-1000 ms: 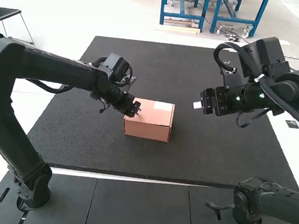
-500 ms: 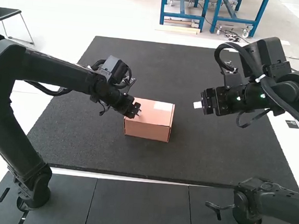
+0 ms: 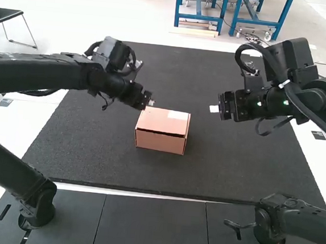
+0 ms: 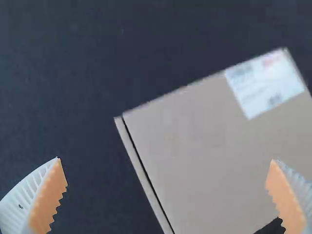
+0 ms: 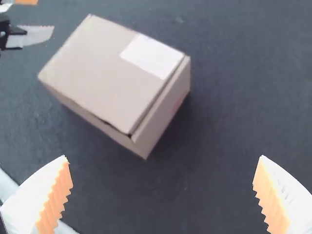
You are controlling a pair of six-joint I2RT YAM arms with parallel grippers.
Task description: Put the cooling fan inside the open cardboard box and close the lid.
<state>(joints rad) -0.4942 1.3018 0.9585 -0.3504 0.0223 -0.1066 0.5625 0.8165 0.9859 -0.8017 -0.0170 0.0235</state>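
Cardboard box (image 3: 162, 130) sits on the black mat (image 3: 92, 144), about mid-table, between the two arms. Lid (image 3: 166, 120) is down flat, white label (image 3: 176, 116) facing up. Right wrist view shows a thin dark seam along the lid's front edge; I cannot tell whether the flap is fully tucked. Cooling fan: judged to be inside under the closed lid. Left gripper (image 3: 148, 101) hangs just above and beside the box's far left corner, apart from it, fingers (image 4: 46, 195) spread wide and holding nothing. Right gripper (image 3: 214, 110) hangs raised off to the box's right, well apart from it, likewise released and empty. Step in hand, as I read it: the closing is done or all but done. Next move likely calls for a check that the lid sits flush. If the front edge stands proud, a light downward press near that seam; otherwise both arms draw clear without nudging the box.
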